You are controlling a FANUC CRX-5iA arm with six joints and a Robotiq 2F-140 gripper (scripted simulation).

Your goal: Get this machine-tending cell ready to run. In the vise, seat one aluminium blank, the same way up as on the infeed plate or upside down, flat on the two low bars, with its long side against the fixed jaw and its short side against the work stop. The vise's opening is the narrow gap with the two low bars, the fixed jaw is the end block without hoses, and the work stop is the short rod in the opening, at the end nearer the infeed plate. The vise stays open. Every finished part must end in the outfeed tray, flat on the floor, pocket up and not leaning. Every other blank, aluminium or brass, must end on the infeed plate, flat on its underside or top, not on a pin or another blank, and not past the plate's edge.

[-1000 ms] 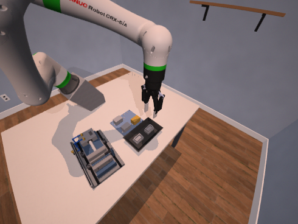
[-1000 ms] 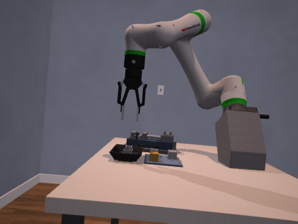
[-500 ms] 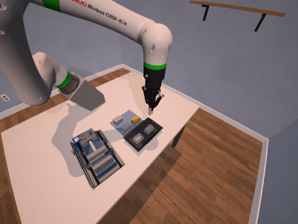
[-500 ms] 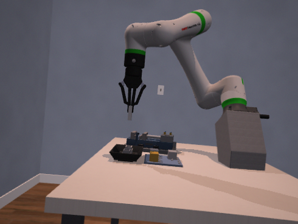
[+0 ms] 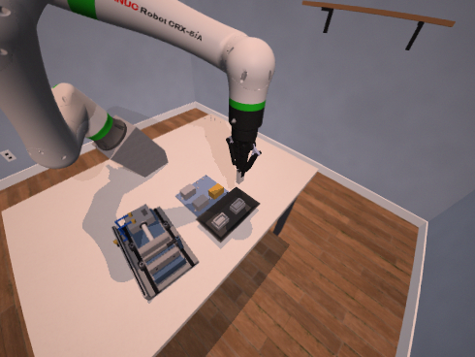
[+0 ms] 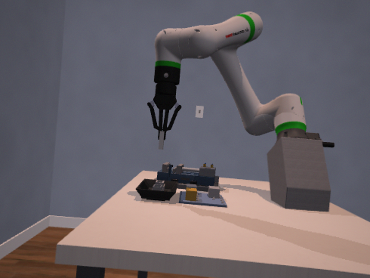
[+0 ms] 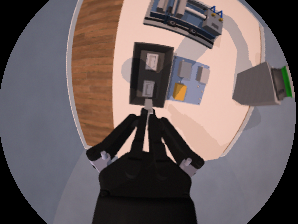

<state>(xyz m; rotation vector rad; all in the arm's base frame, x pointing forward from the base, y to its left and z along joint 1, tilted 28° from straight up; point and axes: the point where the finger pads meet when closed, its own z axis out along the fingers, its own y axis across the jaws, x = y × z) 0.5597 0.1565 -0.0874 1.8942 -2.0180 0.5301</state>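
My gripper [image 5: 240, 178] hangs high above the far end of the black outfeed tray [image 5: 228, 213]. Its fingers are shut together with nothing between them, as also shows in the side view [image 6: 161, 145] and the wrist view [image 7: 147, 106]. Two finished parts [image 5: 219, 221] [image 5: 237, 206] lie in the tray, pocket side up. The blue infeed plate [image 5: 201, 193] beside the tray holds two aluminium blanks [image 5: 187, 190] [image 5: 199, 202] and one brass blank [image 5: 215, 191]. The vise [image 5: 155, 249] stands at the left of the plate. I see no blank in its opening.
The grey robot pedestal [image 5: 138, 152] stands at the back of the table. The table's front edge runs close in front of the tray and the vise. A wall shelf [image 5: 378, 15] hangs far off at the upper right.
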